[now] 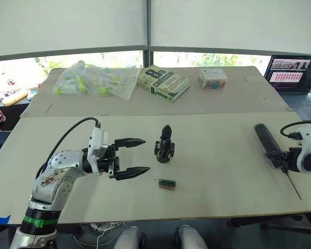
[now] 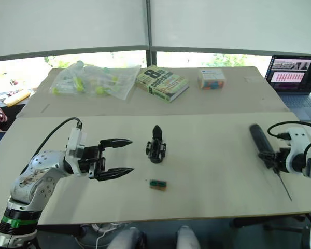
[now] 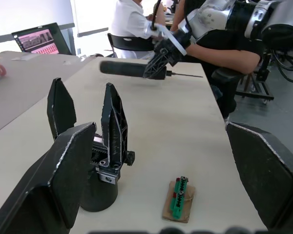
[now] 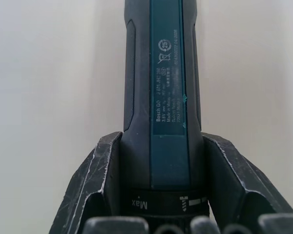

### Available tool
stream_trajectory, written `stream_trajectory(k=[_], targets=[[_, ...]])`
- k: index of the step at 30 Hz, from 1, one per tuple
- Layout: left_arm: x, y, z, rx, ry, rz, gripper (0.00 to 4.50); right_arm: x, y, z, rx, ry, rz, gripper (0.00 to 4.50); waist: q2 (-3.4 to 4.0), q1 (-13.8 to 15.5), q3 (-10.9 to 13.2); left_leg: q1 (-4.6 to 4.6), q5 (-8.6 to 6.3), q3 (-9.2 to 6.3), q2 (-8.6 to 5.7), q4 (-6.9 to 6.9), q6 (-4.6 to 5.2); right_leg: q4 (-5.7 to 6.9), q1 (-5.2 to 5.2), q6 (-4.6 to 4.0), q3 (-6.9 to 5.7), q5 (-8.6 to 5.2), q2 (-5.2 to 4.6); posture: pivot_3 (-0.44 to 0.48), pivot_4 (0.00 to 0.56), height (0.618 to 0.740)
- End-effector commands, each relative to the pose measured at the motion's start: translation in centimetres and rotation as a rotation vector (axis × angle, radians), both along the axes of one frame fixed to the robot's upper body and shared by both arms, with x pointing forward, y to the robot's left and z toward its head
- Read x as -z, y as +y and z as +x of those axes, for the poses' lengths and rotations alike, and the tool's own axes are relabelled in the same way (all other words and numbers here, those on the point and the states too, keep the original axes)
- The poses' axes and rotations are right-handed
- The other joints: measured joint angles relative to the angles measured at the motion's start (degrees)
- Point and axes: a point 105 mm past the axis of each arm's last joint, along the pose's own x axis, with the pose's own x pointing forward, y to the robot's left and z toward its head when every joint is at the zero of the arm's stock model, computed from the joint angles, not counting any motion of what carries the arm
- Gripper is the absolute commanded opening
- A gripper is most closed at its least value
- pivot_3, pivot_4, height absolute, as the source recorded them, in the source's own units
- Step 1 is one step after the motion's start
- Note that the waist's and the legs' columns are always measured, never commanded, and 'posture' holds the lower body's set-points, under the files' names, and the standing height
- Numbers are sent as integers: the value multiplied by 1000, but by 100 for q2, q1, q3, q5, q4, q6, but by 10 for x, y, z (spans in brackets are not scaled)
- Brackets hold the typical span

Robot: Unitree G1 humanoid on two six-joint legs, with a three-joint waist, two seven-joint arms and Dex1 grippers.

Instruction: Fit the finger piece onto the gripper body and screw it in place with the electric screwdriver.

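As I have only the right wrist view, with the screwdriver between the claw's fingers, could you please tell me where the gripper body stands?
Observer: The body stands upright mid-table, well to the left of the screwdriver.
Operator: Thank you. Is the left claw holding it?
Observer: No, the left claw is open, just left of the body and not touching it.
Operator: Is anything lying close by?
Observer: A small green block lies on the table, on the body's near side.
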Motion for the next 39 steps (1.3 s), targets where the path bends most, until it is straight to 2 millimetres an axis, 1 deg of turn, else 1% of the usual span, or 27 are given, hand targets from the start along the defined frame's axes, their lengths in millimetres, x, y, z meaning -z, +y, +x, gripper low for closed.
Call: stream_trajectory(k=[1,3,5,8,12,17,21,23,25,27,29,31,36,39], targets=[[-3,4,-2,11,-32,12,4500,-39,35,-13,-145,-91,-75,1946,0,21,0,3,0,-1,1,0,0,3,1,0,0,0,2,0,150,740],[-1,7,-1,11,-27,22,4500,-28,56,-26,-201,-57,-101,1946,-4,48,0,2,0,-10,3,0,-1,2,3,0,-8,-1,4,0,150,740],[2,9,-1,9,-23,29,4500,-19,71,-35,-226,-31,-101,1946,-7,89,1,-2,0,-17,2,1,-1,-2,5,0,-15,-1,2,0,150,740],[5,12,-1,8,-19,36,4500,-4,85,-43,-239,-8,-126,1946,-7,148,1,-9,0,-16,-6,6,-1,-6,4,0,-12,-1,-6,0,150,740],[12,13,-6,29,-27,60,4500,18,94,-44,-248,33,-152,1946,-7,151,1,-11,0,-10,-10,10,-1,-11,3,3,-10,1,-13,0,150,740],[15,12,-7,32,-24,72,4500,30,105,-44,-329,66,-169,1946,-7,149,1,-8,0,-10,-4,9,-1,-9,0,2,-12,1,-6,0,150,740],[16,12,-5,26,-24,70,4500,40,106,-40,-340,84,-159,1946,-8,144,1,-6,0,-10,-4,9,-1,-9,3,2,-11,1,-5,0,150,740],[16,12,-6,27,-20,72,4500,40,105,-38,-343,87,-157,3017,-10,143,1,-4,0,-10,-4,9,-1,-11,6,2,-11,1,-4,0,150,740],[17,12,-6,28,-12,75,4500,34,104,-35,-332,95,-143,3701,-10,141,1,-3,0,-10,-4,9,-1,-10,6,2,-11,1,-4,0,150,740],[19,11,-7,31,11,81,4500,27,106,-35,-366,103,-140,4393,-10,137,1,-3,0,-9,-4,9,-1,-9,5,2,-11,1,-4,0,150,740],[19,10,-8,36,21,83,4500,20,108,-34,-377,108,-137,4456,-10,139,1,-3,0,-10,-3,9,-1,-8,4,2,-11,1,-3,0,150,740],[19,9,-9,42,22,84,4500,14,104,-36,-371,156,-181,4456,-10,139,1,-4,0,-12,-3,9,-1,-8,4,2,-12,1,-3,0,150,740],[20,9,-9,44,22,87,4500,3,98,-51,-411,353,-308,4456,-10,145,1,-4,0,-14,-3,9,-1,-11,4,0,-17,1,-8,0,150,740],[21,7,-9,46,25,85,4500,-6,105,-54,-422,419,-301,4456,-10,130,1,-5,0,-12,-2,9,-1,-13,-2,-2,-17,0,-12,0,150,740]])
